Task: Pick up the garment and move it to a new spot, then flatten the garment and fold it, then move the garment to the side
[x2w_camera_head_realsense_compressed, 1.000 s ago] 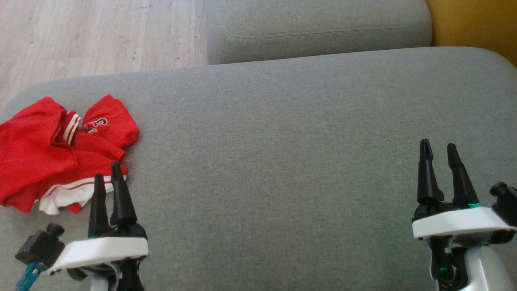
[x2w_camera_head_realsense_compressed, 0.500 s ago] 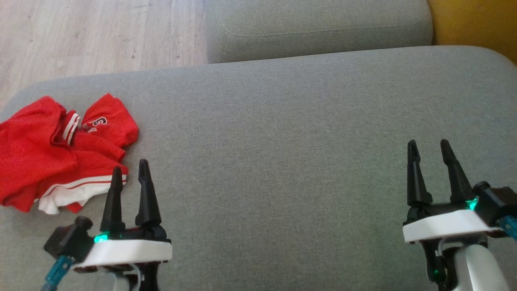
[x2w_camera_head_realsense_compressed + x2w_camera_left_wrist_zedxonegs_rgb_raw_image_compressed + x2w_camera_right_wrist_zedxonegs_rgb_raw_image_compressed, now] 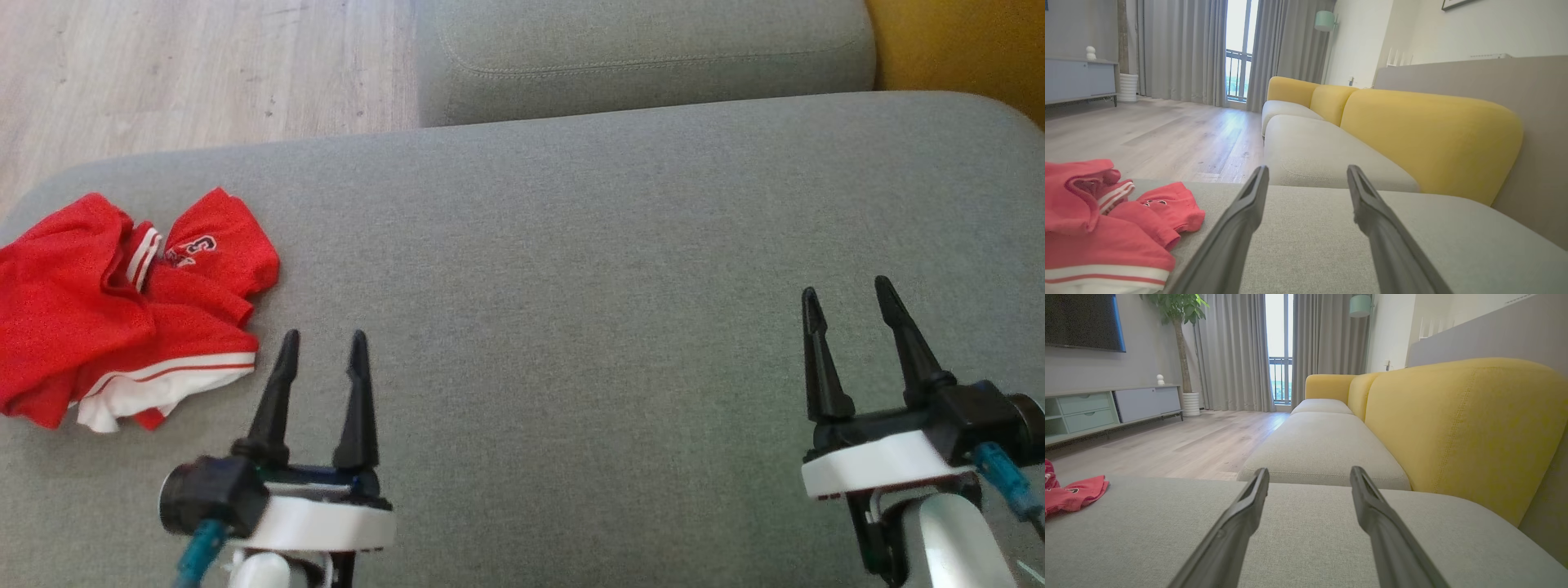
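The garment [image 3: 114,310] is a crumpled red shirt with white and red striped trim, lying at the left end of the grey sofa seat [image 3: 571,261]. It also appears at the lower left in the left wrist view [image 3: 1106,228], and its edge at the far left in the right wrist view [image 3: 1073,494]. My left gripper [image 3: 324,336] hovers open just right of the garment, not touching it, with nothing between its fingers. My right gripper [image 3: 846,286] is open and empty over the right part of the seat.
A second grey seat cushion [image 3: 645,57] lies beyond the one in front of me, with wooden floor [image 3: 188,73] to its left. Yellow backrests [image 3: 1429,134] run along the right side. A low TV cabinet [image 3: 1106,408] stands across the room.
My left gripper has moved right, away from the garment's hem, and turned so its two fingers show apart. My right gripper has shifted a little left. The garment has not moved.
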Controlling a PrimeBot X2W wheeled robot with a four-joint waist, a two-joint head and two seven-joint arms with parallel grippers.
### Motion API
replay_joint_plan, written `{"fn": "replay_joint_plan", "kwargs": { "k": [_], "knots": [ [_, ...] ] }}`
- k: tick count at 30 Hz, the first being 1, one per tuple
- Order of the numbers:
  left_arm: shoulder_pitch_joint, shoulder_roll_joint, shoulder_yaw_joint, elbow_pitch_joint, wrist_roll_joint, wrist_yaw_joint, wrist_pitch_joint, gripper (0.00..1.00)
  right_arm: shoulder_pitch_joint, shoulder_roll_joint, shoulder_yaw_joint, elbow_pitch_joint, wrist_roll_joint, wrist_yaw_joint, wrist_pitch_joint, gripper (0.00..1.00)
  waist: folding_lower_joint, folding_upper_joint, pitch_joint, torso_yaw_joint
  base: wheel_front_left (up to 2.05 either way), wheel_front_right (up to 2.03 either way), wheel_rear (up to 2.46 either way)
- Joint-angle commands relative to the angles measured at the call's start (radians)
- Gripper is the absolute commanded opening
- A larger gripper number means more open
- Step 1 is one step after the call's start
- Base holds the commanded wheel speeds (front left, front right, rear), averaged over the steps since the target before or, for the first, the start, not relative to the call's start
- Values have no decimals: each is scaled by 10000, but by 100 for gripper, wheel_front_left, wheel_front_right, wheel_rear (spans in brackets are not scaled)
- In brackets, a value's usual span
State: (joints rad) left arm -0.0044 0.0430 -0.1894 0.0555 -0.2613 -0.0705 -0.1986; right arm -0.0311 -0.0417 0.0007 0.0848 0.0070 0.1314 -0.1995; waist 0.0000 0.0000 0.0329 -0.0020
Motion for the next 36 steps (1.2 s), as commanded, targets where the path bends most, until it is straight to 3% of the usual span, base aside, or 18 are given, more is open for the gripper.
{"fn": "replay_joint_plan", "kwargs": {
  "k": [1, 7, 13, 25, 36],
  "knots": [
    [-364, 89, 174, -331, 331, 55, -143, 100, -336, -77, 271, -420, -311, -6, -131, 100, 0, 0, 3, -10, 0, 0, 0],
    [-365, 158, -125, -319, 1206, 190, -318, 100, -319, -80, 451, -510, -991, -7, -307, 100, 0, 0, -19, -41, 0, 0, 0],
    [-218, 90, 121, -431, 539, -91, -495, 100, -217, -83, 503, -446, -793, -7, -484, 100, 0, 0, -54, -34, 0, 0, 0],
    [86, 74, 67, -11, -880, -505, -632, 100, 100, -85, 678, -99, 1803, -7, -623, 100, 0, 0, -145, -44, 0, 0, 0],
    [-17, 73, 31, 361, -974, -560, -632, 100, 41, -85, 817, 128, 2428, -7, -623, 100, 0, 0, -154, -57, 0, 0, 0]
  ]
}}
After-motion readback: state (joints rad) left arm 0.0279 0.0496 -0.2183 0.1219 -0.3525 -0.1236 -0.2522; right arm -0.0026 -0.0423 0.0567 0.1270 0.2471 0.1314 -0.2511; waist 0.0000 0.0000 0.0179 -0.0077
